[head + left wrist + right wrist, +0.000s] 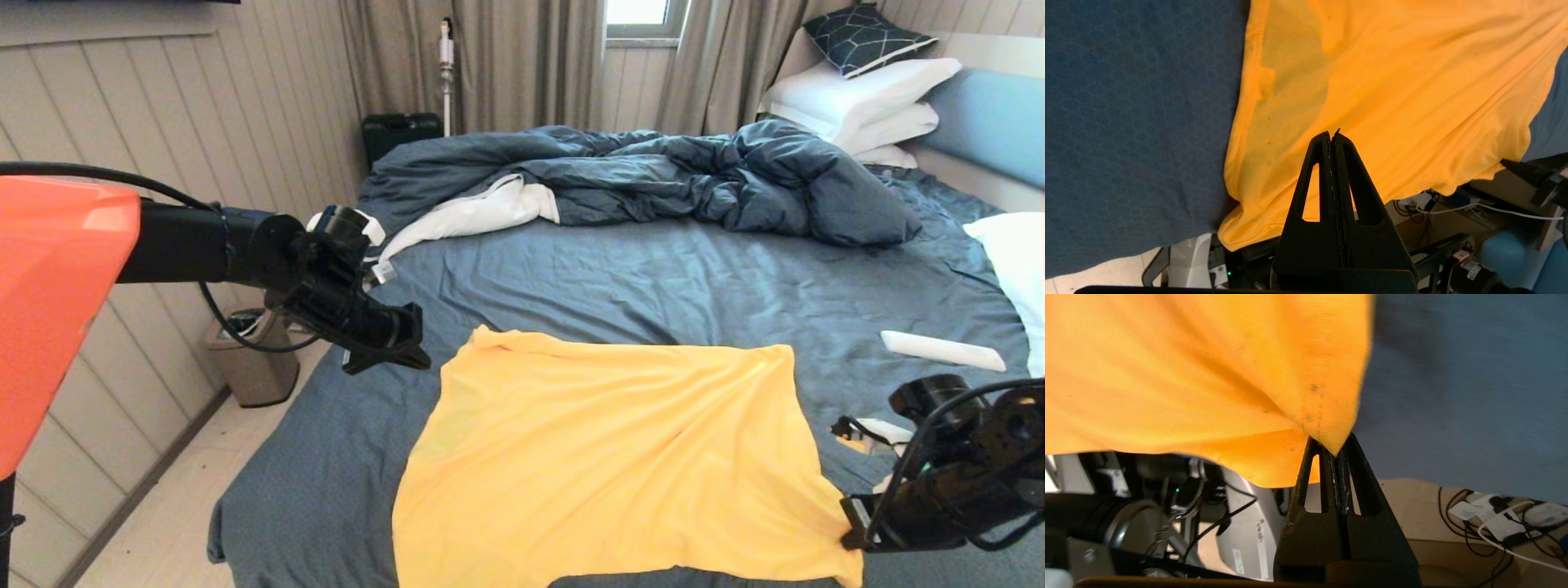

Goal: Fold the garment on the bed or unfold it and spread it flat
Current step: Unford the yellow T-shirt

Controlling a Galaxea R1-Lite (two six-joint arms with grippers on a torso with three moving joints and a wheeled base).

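The yellow garment [612,457] lies spread on the near part of the bed [653,278], its front hem hanging at the bed's edge. My right gripper [853,523] is at the garment's near right corner and is shut on it; in the right wrist view the corner of the garment [1208,367] is pinched between the tips of the right gripper [1336,451]. My left gripper [412,339] hovers above the sheet, just left of the garment's far left corner. In the left wrist view the left gripper [1332,134] is shut and empty, with the garment [1392,81] below it.
A rumpled dark blue duvet [653,171] fills the far half of the bed. White pillows [857,106] stack at the headboard, another pillow [1012,269] lies at the right edge. A white slim object [943,349] rests right of the garment. A bin [253,359] stands on the floor left.
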